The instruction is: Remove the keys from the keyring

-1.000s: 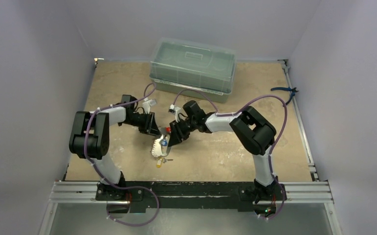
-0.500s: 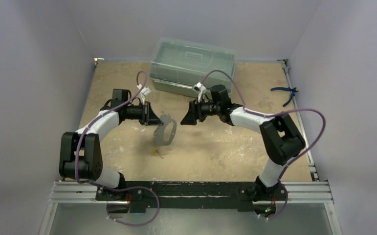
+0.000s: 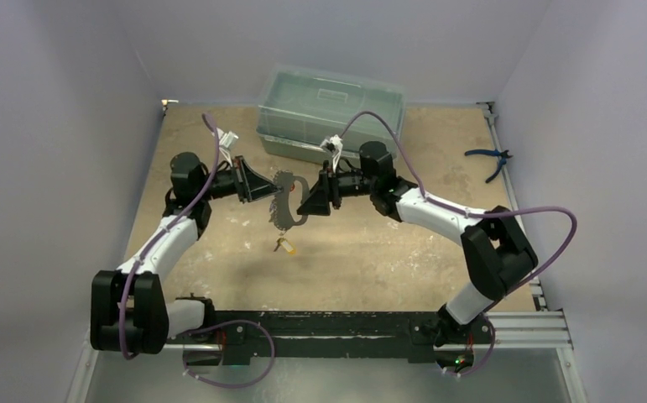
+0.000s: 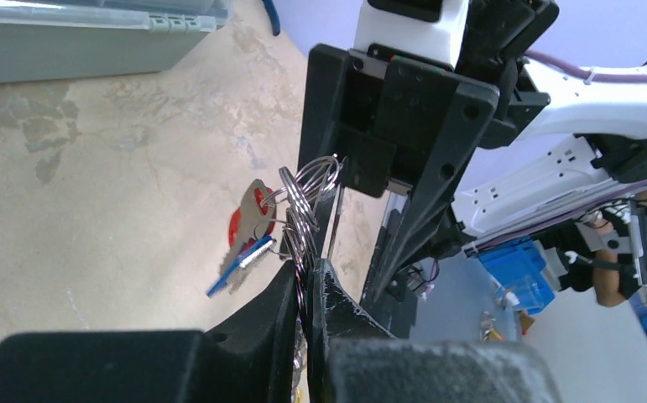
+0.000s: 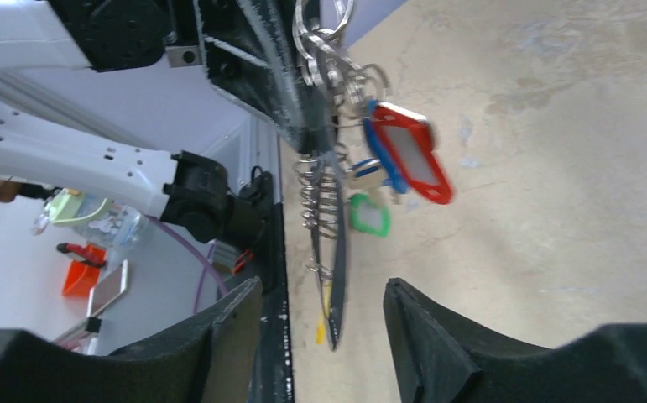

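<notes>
My left gripper is shut on the keyring bunch and holds it in the air over the table. In the left wrist view the fingers pinch the wire rings, and a red key tag and a blue key hang beyond them. My right gripper is open, right beside the bunch. In the right wrist view its jaws stand wide around the hanging strap without touching it. Red, green and yellow tags hang there. A yellow key dangles lowest.
A clear lidded plastic box stands at the back of the table, just behind both grippers. Blue-handled pliers lie at the far right edge. The table surface is sandy-coloured, with white walls around it.
The bunch was on the table between both grippers. My left gripper has lifted it up and back. My right gripper drew away, then came back beside the hanging bunch.
</notes>
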`<action>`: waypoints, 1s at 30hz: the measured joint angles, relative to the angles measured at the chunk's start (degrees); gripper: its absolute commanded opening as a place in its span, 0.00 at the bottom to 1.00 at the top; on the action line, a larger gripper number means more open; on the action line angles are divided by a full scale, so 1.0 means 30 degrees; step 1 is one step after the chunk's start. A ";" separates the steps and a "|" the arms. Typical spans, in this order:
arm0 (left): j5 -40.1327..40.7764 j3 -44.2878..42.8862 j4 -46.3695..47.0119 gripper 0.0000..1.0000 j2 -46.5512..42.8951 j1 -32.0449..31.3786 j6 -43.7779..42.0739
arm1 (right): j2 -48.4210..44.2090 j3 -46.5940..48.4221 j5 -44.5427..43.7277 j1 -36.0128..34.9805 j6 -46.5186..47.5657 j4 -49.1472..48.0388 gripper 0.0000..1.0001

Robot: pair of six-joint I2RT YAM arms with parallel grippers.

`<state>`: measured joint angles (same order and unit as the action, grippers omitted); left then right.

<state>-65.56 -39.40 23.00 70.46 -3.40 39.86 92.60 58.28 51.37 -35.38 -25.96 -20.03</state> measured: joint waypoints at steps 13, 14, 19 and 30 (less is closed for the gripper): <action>0.0372 0.1326 0.0627 0.46 -0.1304 -0.0291 0.0619 | -0.0189 0.2688 -0.0459 -0.0576 0.2834 0.5632 0.00; 0.0401 0.0452 -0.2157 0.52 -0.1290 -0.0160 -0.1253 | -0.0321 0.3126 -0.1086 -0.0561 0.3905 0.7206 0.00; 0.0772 -0.2382 -1.0229 0.61 -0.1275 0.2244 -0.8568 | -0.0138 0.5574 -0.5799 -0.0561 0.9413 1.5030 0.00; 0.1341 -0.2441 -1.3988 0.72 -0.1413 0.3606 -1.5278 | 0.2433 0.6696 -1.4819 -0.3220 1.5854 2.5230 0.00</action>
<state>-61.54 -46.72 -18.96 66.22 7.42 -5.98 99.90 78.37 6.92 -45.04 21.61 55.66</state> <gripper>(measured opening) 0.713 0.016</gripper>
